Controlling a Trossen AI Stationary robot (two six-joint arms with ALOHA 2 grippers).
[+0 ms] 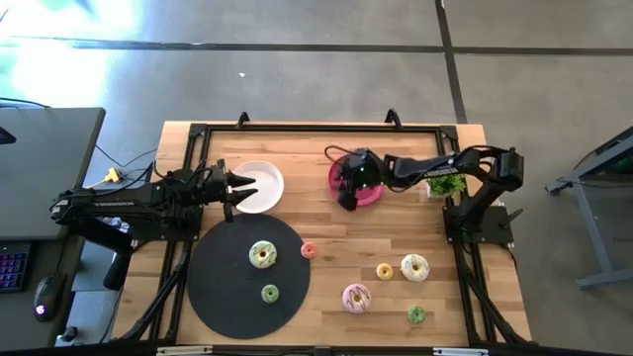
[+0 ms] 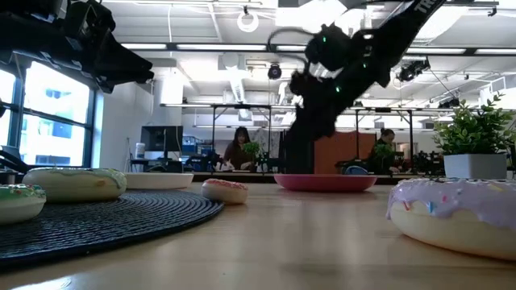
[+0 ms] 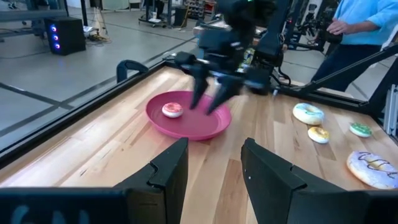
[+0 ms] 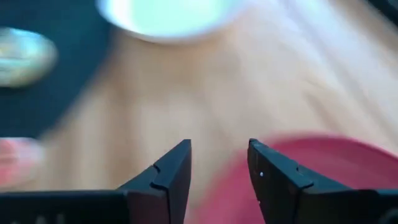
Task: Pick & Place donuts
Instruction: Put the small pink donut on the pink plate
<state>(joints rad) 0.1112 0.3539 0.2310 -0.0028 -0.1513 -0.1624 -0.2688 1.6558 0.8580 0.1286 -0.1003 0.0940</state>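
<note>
Right gripper (image 1: pixel 348 198) hangs with fingers spread and empty over the pink plate (image 1: pixel 374 194) in the upper middle, where a tiny pink donut (image 3: pixel 172 110) sits, probably light, stiff plastic, best pinched across its ring.

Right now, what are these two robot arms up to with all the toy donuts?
They are sorting toy donuts onto plates. The right gripper hangs open over the pink plate, where one small donut already lies. The left gripper waits, open and empty, by the white plate. Two donuts sit on the black mat; others lie loose on the table.
</note>
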